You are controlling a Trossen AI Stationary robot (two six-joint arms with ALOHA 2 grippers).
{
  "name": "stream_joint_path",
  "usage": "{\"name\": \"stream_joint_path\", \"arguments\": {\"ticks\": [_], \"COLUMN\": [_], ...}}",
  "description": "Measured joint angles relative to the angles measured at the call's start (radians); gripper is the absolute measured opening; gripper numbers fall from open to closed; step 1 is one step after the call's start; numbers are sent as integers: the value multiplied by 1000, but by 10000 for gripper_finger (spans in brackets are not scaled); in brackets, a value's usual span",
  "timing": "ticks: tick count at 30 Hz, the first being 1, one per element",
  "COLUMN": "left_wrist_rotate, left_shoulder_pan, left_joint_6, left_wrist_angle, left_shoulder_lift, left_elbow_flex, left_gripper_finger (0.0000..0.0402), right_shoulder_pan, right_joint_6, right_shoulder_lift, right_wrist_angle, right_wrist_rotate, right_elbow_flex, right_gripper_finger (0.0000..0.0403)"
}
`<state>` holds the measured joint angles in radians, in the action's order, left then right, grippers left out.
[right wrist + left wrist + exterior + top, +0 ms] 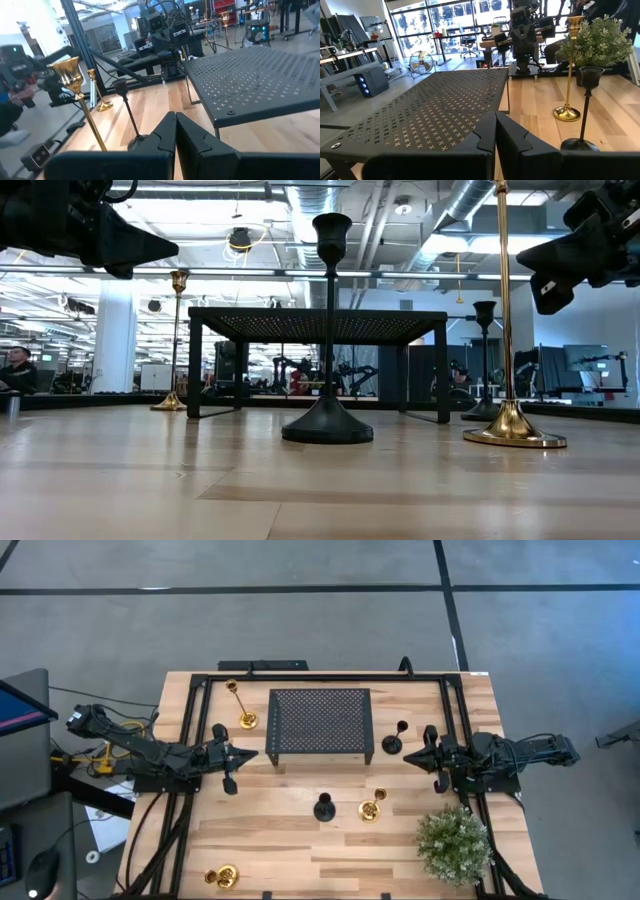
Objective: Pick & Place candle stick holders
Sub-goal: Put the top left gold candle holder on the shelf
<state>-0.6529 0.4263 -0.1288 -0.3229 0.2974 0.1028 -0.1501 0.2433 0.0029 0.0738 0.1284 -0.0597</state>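
Both arms sit level and well above the table (300, 840) here, nothing carried: the left hand (243, 755) hangs just off the left edge of the black perforated stand (321, 722) with its fingers pressed together and empty, and the right hand (410, 757) mirrors it off the stand's right edge, likewise pinched closed on nothing. The candle stick holders are scattered about: a tall gold one (245, 718) upright beside the stand's left leg, a black one (392, 744) just right of the stand and nearest the right hand, another black one (323, 808) in front of the stand, a tall gold one (371, 809) right beside it, and a short gold one (222, 876) down at the near left corner. The green plant (455, 844) sits near the right arm. No pick has begun, I'd say. To do it well, the fingers must spread before the approach, come in level at the slim stem, and close gently, since these narrow, top-heavy pieces look easy to tip. Lift straight up, clear of the stand's edge. No brand, label or legible writing shows anywhere.
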Motion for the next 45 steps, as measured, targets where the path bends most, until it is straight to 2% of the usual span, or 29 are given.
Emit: {"name": "stream_joint_path", "arguments": {"ticks": [6,14,18,22,25,28,31,33,36,39,42,45], "left_wrist_rotate": [-135,-148,-159,-245,-342,-531,-741,-796,-773,-669,-507,-421], "left_shoulder_pan": [1,102,200,292,363,447,545,612,690,705,655,550], "left_joint_6": [45,67,43,-54,-163,-253,-303,-307,-286,-192,-109,-58], "left_wrist_angle": [-2,-20,-26,-24,-20,-17,-16,-15,-14,-15,-15,-16], "left_shoulder_lift": [0,10,82,193,278,337,359,355,344,340,357,397], "left_elbow_flex": [1,18,96,223,327,411,442,440,426,416,402,401], "left_gripper_finger": [4,4,4,3,3,3,5,5,4,4,4,5], "right_shoulder_pan": [0,0,0,0,0,0,0,0,0,1,1,1], "right_joint_6": [72,109,109,92,90,88,76,57,36,34,12,11], "right_shoulder_lift": [0,0,0,0,0,0,0,0,0,0,0,0], "right_wrist_angle": [0,-1,-3,-3,-5,-7,-7,-7,-8,-8,-8,-8], "right_wrist_rotate": [1,4,5,8,20,47,61,61,61,61,62,87], "right_elbow_flex": [0,0,-1,-1,-1,-1,-1,-1,-1,-1,-1,-1], "right_gripper_finger": [0,0,0,0,0,0,0,0,0,0,0,0]}}
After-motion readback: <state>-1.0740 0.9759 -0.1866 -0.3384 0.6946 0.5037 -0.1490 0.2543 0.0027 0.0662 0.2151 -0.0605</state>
